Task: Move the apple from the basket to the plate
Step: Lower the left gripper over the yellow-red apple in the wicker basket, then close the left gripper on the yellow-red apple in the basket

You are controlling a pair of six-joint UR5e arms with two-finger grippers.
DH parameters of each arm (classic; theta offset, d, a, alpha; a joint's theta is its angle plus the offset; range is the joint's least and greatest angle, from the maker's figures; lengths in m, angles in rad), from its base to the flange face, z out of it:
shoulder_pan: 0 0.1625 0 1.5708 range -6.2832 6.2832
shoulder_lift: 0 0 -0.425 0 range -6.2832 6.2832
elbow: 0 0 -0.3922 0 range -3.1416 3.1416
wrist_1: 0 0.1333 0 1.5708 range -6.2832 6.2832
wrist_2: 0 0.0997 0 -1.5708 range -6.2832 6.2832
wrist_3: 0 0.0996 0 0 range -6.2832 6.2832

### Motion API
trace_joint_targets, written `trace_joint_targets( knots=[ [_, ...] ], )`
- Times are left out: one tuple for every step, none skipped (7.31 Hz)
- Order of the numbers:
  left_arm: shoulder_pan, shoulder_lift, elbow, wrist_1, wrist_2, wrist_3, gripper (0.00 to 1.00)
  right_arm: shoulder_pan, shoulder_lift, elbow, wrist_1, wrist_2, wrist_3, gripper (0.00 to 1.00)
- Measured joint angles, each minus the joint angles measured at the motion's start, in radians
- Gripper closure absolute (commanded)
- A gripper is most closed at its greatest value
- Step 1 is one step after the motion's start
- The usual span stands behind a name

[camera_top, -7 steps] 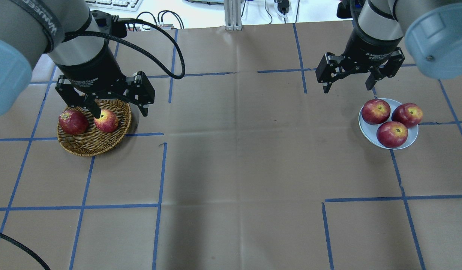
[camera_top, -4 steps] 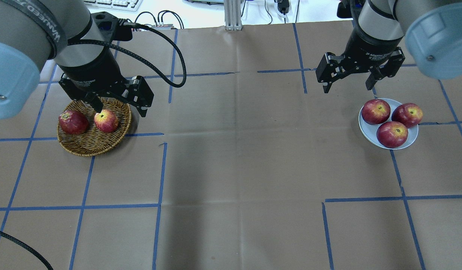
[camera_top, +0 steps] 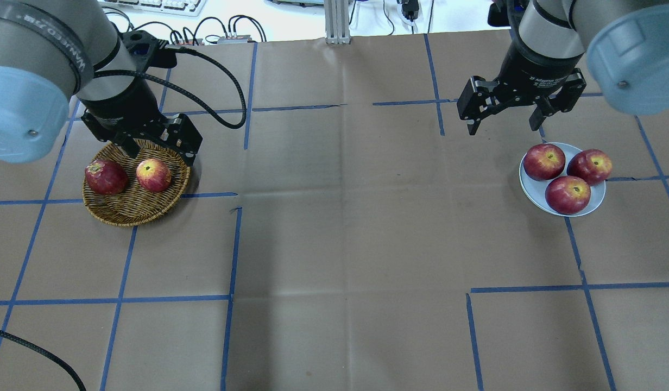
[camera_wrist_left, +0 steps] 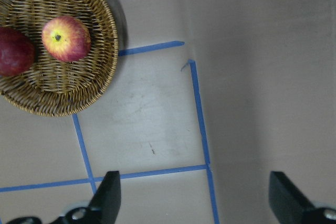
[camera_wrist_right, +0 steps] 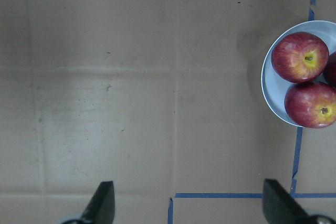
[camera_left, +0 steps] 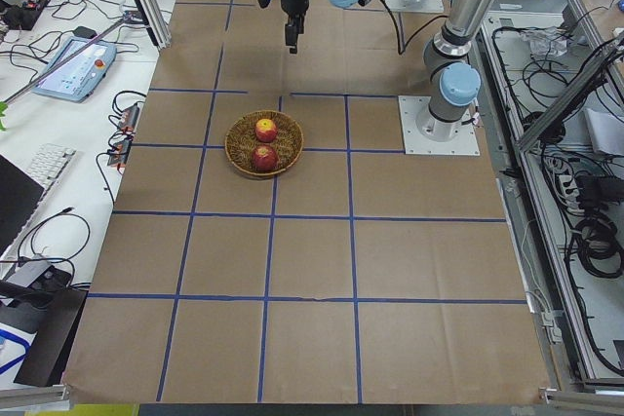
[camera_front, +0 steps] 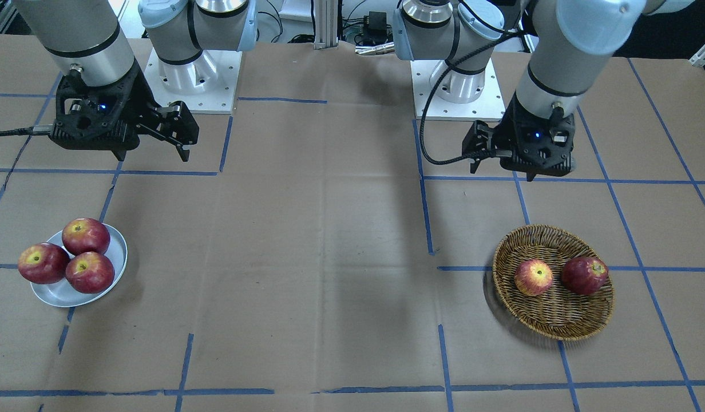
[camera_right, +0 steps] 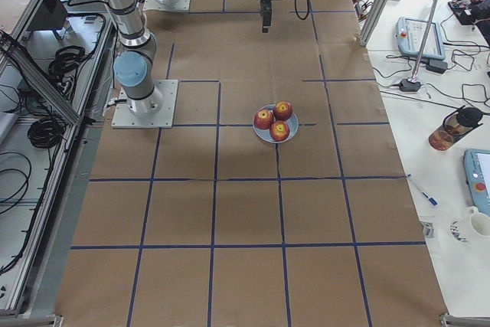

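The pale apple [camera_top: 153, 175] lies in the wicker basket [camera_top: 129, 213] beside a darker red apple [camera_top: 106, 177]. Both also show in the front view, the apple [camera_front: 533, 277] and the basket [camera_front: 553, 331]. My left gripper [camera_top: 159, 155] is open and empty, held above the basket's far rim. In its wrist view the apple [camera_wrist_left: 65, 38] sits at the upper left, well away from the fingers [camera_wrist_left: 107, 195]. The plate [camera_top: 530, 187] at the right holds three red apples. My right gripper [camera_top: 505, 127] is open and empty, hovering behind the plate [camera_wrist_right: 269, 92].
The table is brown paper with a grid of blue tape lines [camera_top: 231, 244]. The three apples [camera_top: 568, 194] nearly fill the plate. Cables and a keyboard lie beyond the far table edge [camera_top: 166, 5].
My left gripper has come down toward the basket, still open and empty. The apples, the basket and the right arm have not moved.
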Motion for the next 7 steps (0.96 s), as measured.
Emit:
trace_joint_targets(
  knots=[
    [0.041, -0.054, -0.05, 0.135, 0.0, 0.079, 0.01, 0.0, 0.0, 0.001, 0.0, 0.0, 0.0, 0.0],
    [0.073, -0.111, -0.072, 0.226, 0.0, 0.137, 0.01, 0.0, 0.0, 0.001, 0.0, 0.0, 0.0, 0.0],
    [0.109, -0.164, -0.074, 0.268, -0.003, 0.176, 0.01, 0.0, 0.0, 0.001, 0.0, 0.0, 0.0, 0.0],
    [0.143, -0.203, -0.073, 0.293, -0.004, 0.201, 0.01, 0.0, 0.0, 0.001, 0.0, 0.0, 0.0, 0.0],
    [0.164, -0.234, -0.072, 0.323, -0.004, 0.221, 0.01, 0.0, 0.0, 0.001, 0.0, 0.0, 0.0, 0.0],
    [0.173, -0.263, -0.072, 0.353, -0.004, 0.239, 0.01, 0.0, 0.0, 0.001, 0.0, 0.0, 0.0, 0.0],
    [0.177, -0.287, -0.071, 0.368, -0.005, 0.246, 0.01, 0.0, 0.0, 0.001, 0.0, 0.0, 0.0, 0.0]
  ],
)
